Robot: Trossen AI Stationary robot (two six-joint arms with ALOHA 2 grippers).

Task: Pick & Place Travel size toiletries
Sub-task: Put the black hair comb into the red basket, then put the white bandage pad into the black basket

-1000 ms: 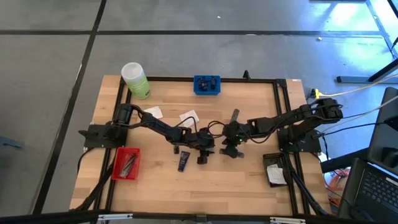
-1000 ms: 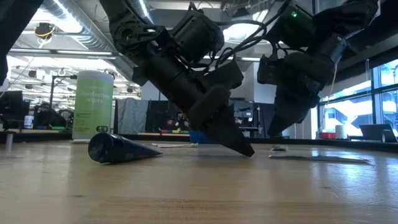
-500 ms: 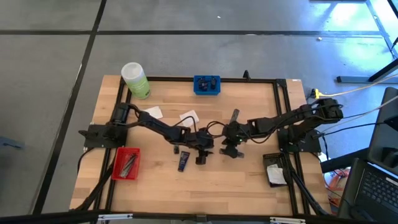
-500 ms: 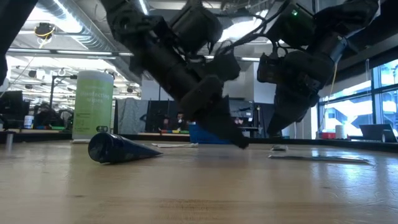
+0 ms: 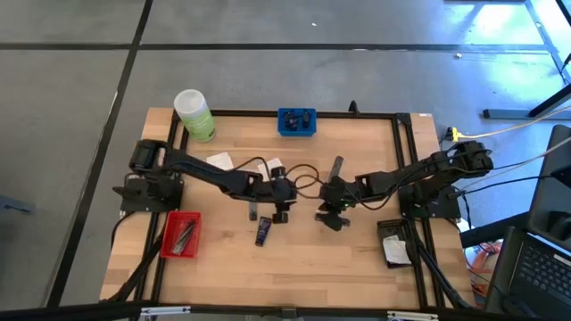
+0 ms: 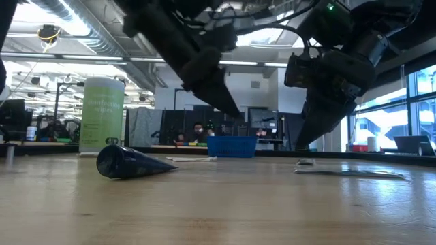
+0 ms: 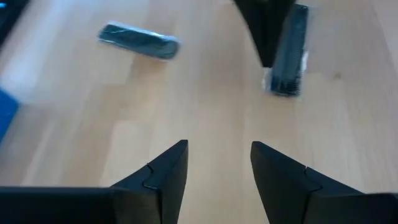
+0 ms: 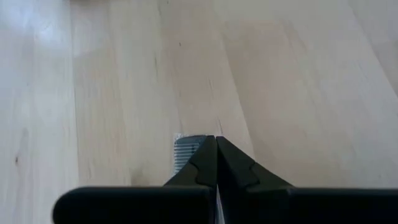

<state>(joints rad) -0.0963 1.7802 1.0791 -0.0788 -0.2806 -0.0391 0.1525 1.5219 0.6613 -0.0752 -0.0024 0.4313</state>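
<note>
Left hand (image 7: 214,165) hangs mid-counter, fingers parted, holding nothing; its wrist view alone shows two dark wrapped packets flat on bare wood. Right hand (image 8: 216,149) is closed above the counter (image 5: 357,259), a ribbed grey tip (image 8: 185,150) beside it. High view adds the navy tube (image 5: 263,232), red tray (image 5: 181,235), blue tray (image 5: 296,121), green bottle (image 5: 194,114); front edge open.

Grey concrete floor (image 5: 312,80) with dark seams; ceiling strip lights (image 6: 82,60); bright window (image 6: 419,102)
</note>
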